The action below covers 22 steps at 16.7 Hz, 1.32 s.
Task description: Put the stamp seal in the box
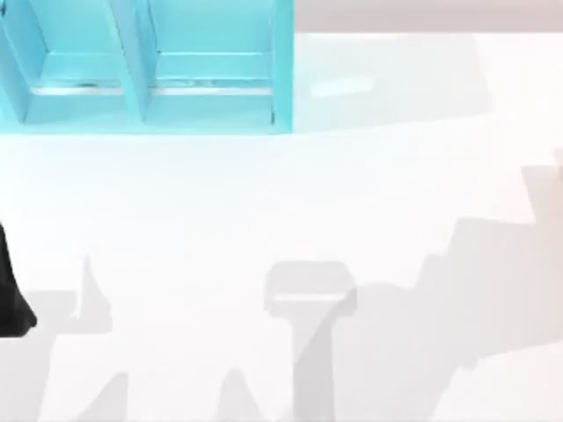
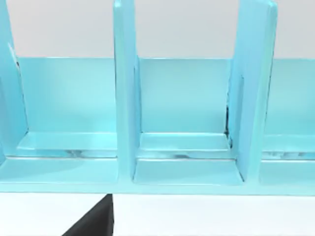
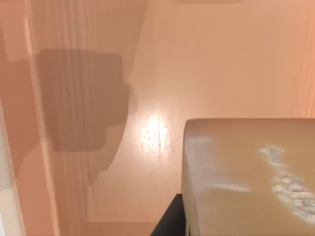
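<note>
The stamp seal is a golden-brown block with rounded edges and a whitish carved patch on its face. It looms large in the right wrist view, pressed against a dark finger of my right gripper, which is shut on it. Beneath it lies a glossy orange-tan floor with a raised wall along one side. That floor looks like the inside of the box, and a gripper-shaped shadow falls on it. My left arm is parked at the table's left edge.
A turquoise rack with upright dividers stands at the back left of the white table. The left wrist view faces the rack's compartments, with a dark part of the left gripper low in front.
</note>
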{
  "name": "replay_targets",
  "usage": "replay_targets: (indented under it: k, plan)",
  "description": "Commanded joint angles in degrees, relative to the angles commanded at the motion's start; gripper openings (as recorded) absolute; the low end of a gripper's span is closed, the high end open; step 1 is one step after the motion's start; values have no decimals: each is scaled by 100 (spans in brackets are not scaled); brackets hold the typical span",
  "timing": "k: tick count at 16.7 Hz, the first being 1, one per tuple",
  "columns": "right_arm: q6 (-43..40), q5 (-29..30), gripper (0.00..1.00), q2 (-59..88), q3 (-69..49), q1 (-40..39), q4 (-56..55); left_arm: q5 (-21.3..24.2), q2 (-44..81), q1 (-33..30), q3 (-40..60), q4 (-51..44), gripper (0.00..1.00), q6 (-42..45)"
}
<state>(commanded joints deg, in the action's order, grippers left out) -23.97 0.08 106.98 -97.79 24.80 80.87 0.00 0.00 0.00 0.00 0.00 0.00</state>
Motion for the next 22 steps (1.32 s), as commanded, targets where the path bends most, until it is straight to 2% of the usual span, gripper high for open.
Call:
replay_targets:
  k: [7,13,18,22]
  plan:
    - [-72,0,0,-62,163,71,-101,0,0,0,0,0,100,0]
    - [-67,-2,0,-35,1346,72,-1336,0,0,0,0,0,100,0]
    - [-71,-2,0,-23,1481,71,-1475,0,0,0,0,0,100,0]
    - [-71,-2,30,-23,1481,71,-1475,0,0,0,0,0,100,0]
